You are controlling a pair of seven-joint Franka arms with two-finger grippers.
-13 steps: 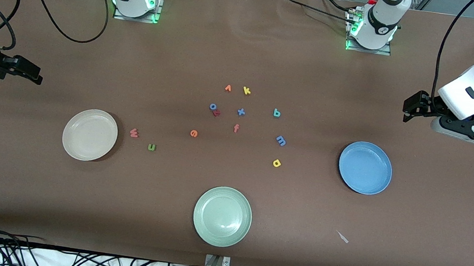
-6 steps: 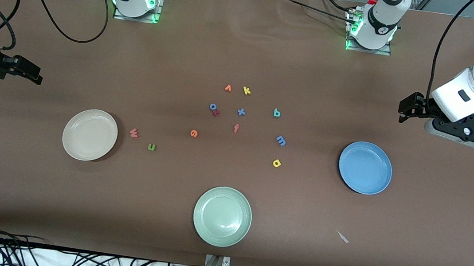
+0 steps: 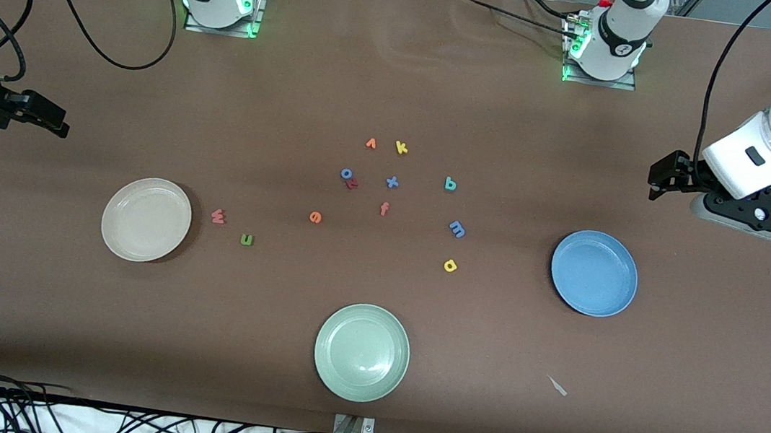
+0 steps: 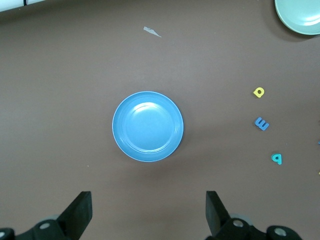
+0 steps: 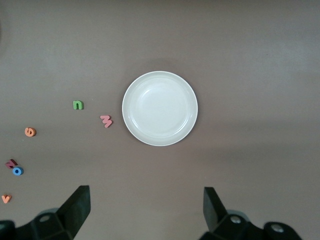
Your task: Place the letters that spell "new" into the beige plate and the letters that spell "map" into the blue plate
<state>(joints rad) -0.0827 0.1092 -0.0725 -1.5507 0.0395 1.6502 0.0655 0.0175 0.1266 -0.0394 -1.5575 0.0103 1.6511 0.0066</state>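
Left tool (image 4: 145, 215) and right tool (image 5: 145, 212): fully open, empty. Green n (image 3: 246, 239) and teal p (image 3: 451, 185) lie flat, inverted toward the front camera.

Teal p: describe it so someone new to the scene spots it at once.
Start at the blue plate toward the left arm's end of the table. Between it and the central letter cluster three letters stand in a line: yellow a nearest the front camera, blue m, then the teal p farthest. It is the only teal letter.
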